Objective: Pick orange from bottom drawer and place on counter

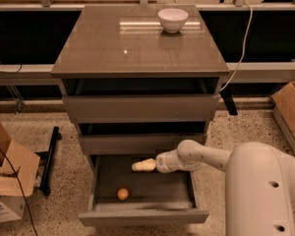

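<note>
The orange lies on the floor of the open bottom drawer, near its front left. My gripper hangs over the drawer's middle, above and a little right of the orange, apart from it. The arm reaches in from the right. The counter is the glossy grey-brown top of the cabinet.
A white bowl stands at the back right of the counter. The two upper drawers stand slightly pulled out. Cardboard boxes sit on the floor at the left and right. A white cable hangs at the right.
</note>
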You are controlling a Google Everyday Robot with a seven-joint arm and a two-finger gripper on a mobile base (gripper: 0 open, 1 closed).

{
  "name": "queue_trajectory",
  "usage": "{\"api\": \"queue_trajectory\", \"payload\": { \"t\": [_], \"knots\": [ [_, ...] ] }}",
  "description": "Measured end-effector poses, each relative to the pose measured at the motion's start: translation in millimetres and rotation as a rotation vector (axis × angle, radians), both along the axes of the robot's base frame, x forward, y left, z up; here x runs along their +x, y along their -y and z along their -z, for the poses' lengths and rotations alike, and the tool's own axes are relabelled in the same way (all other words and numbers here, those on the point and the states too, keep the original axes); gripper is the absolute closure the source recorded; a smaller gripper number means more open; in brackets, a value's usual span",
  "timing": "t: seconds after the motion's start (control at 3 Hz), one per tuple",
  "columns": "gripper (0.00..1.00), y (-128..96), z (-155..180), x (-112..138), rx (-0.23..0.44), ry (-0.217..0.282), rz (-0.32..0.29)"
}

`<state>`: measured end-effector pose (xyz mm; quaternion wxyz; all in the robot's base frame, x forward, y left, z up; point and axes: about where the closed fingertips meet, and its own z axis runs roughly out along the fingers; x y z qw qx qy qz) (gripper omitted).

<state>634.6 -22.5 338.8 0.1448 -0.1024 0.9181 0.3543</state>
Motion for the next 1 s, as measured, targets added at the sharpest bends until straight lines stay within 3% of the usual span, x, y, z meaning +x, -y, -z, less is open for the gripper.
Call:
{"api": "queue_trajectory", "payload": {
  "t": [0.33,1.0],
  "knots": [
    [0.00,-1.8,10.1,-2.1,0.004,-0.013,0.007],
    [0.00,-39.6,34.9,13.3,0.026,-0.039,-0.017]
  ]
}}
